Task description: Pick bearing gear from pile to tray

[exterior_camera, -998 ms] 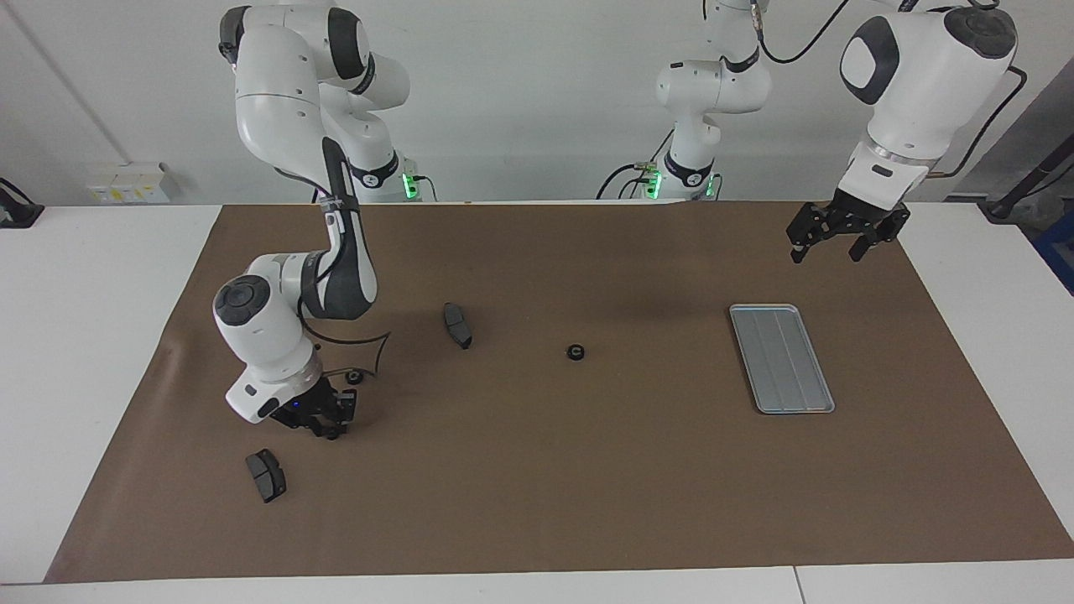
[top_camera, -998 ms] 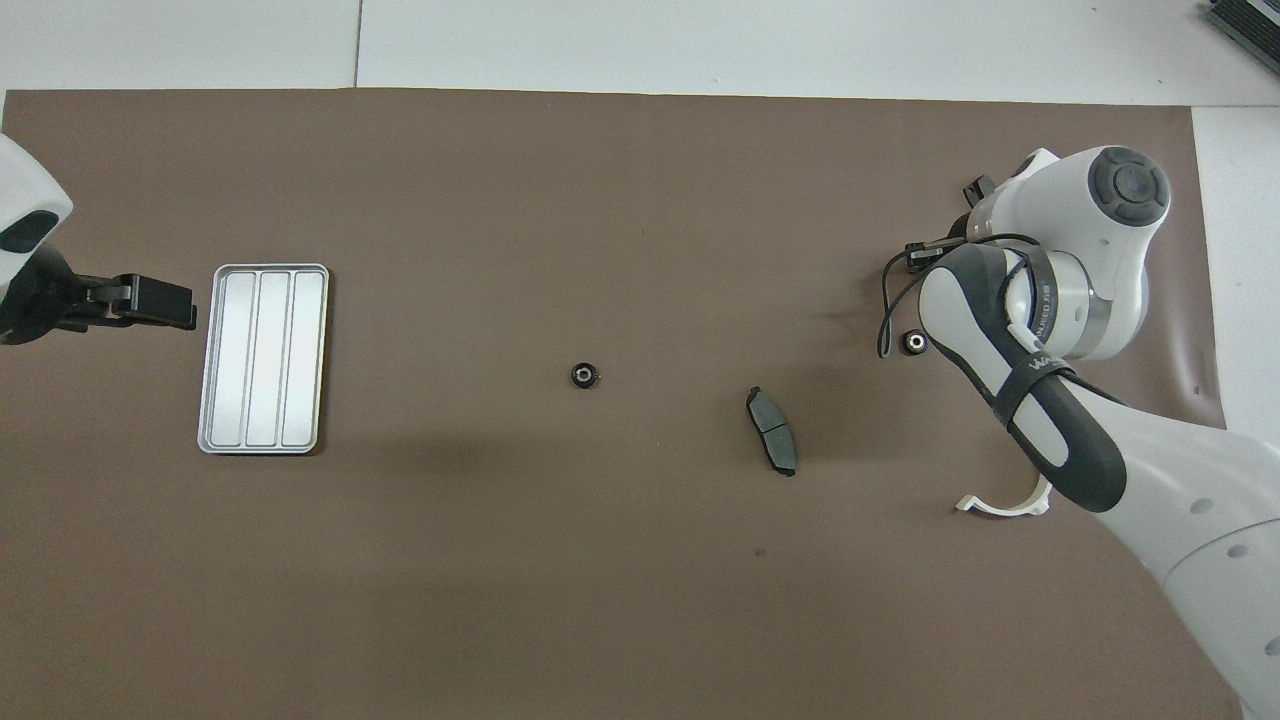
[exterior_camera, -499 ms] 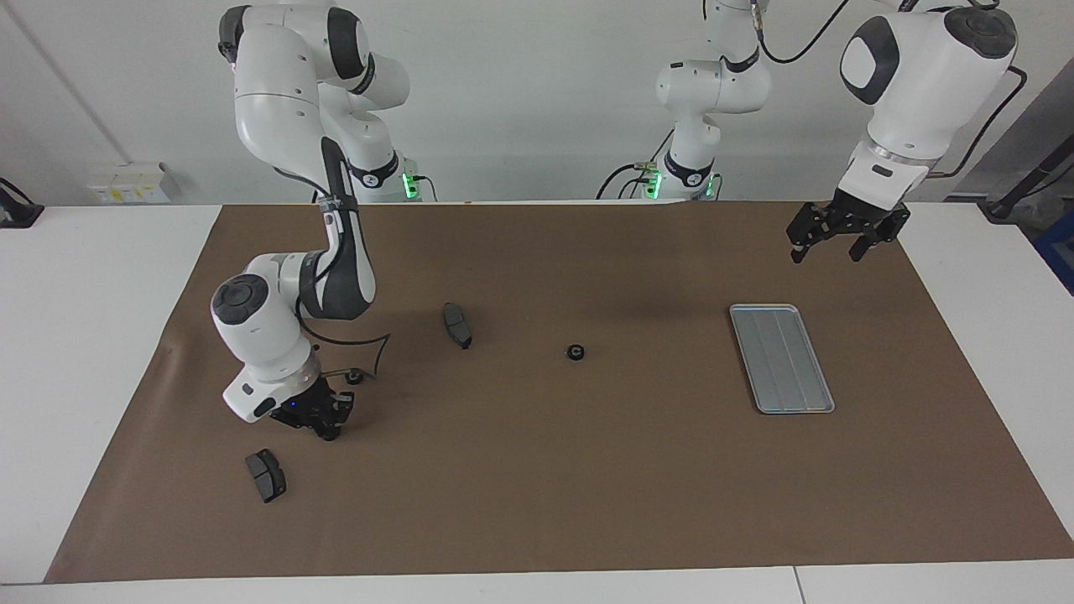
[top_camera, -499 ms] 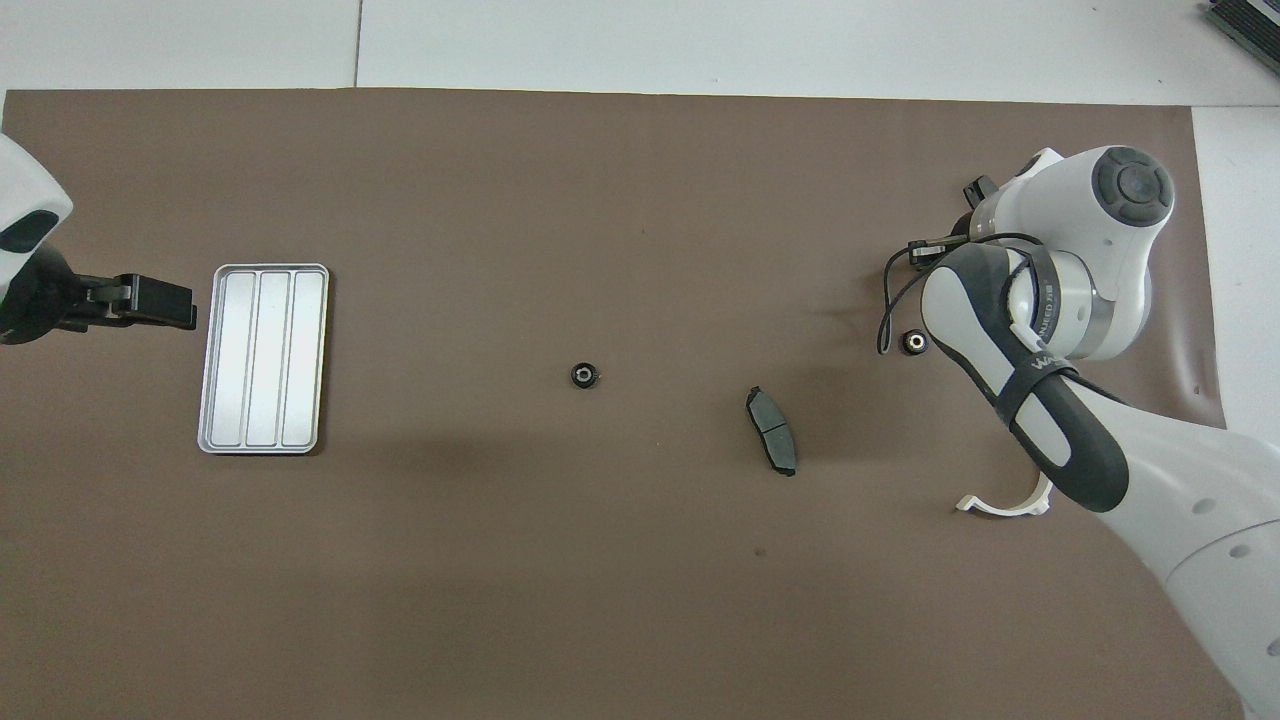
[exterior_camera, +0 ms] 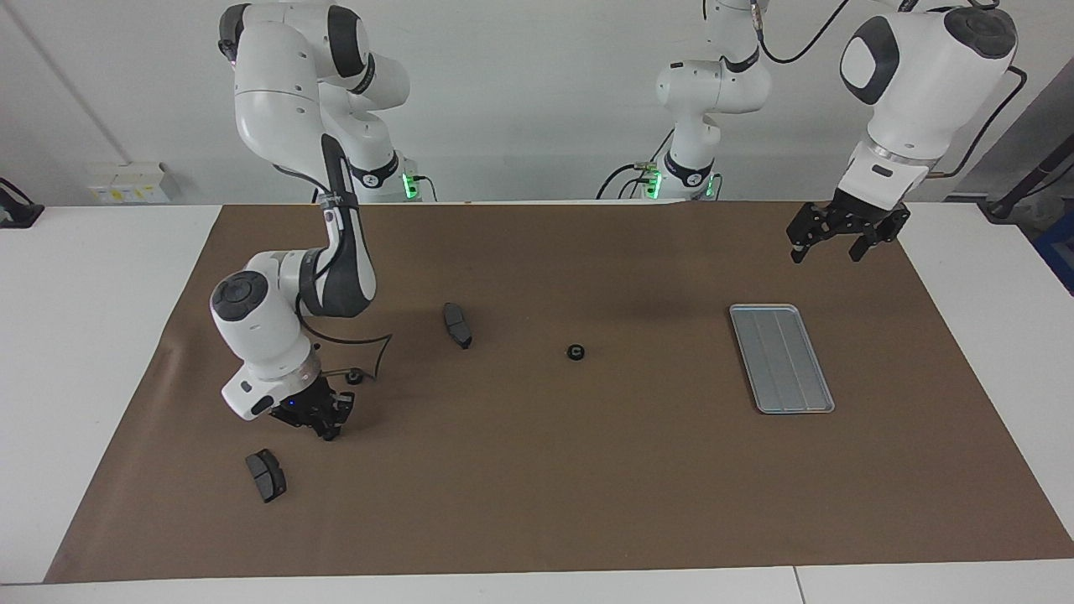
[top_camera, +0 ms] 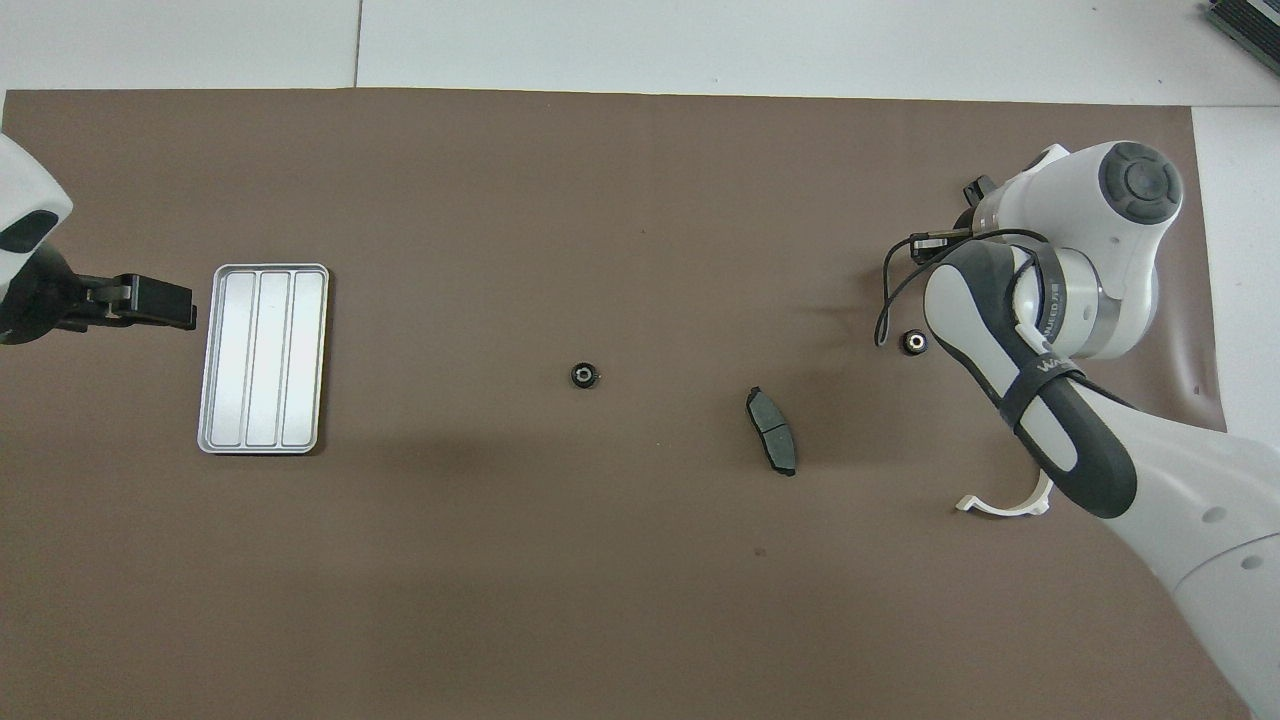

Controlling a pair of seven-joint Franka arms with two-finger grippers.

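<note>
Facing view is showing the right gripper (exterior_camera: pixel 325 424) hanging low over the mat (exterior_camera: pixel 537 503) toward the right arm's end of the table, its fingertips pinched together; something small and dark may be sitting between them, but I cannot tell whether that is a gear. In my judgement the picking step is under way, with the carry to the tray (exterior_camera: pixel 781 358) not yet begun.

One gear (exterior_camera: pixel 355 377) is lying just beside the gripper, a little nearer to the robots, close to the arm's looping cable. Another gear (exterior_camera: pixel 575 352) is sitting alone near the middle of the mat. Two brake pads are lying apart: one pad (exterior_camera: pixel 457 325) between the two gears, a second pad (exterior_camera: pixel 266 476) near the mat's edge farthest from the robots. Overhead, a white bracket (top_camera: pixel 1000 503) is peeking out from under the right arm.

The tray is lying bare toward the left arm's end of the mat. The left gripper (exterior_camera: pixel 839 242) is waiting with fingers spread, over the mat's end beside the tray.

Next, the right arm is needing to lift clear, cross the mat's length, and let go over the tray.
</note>
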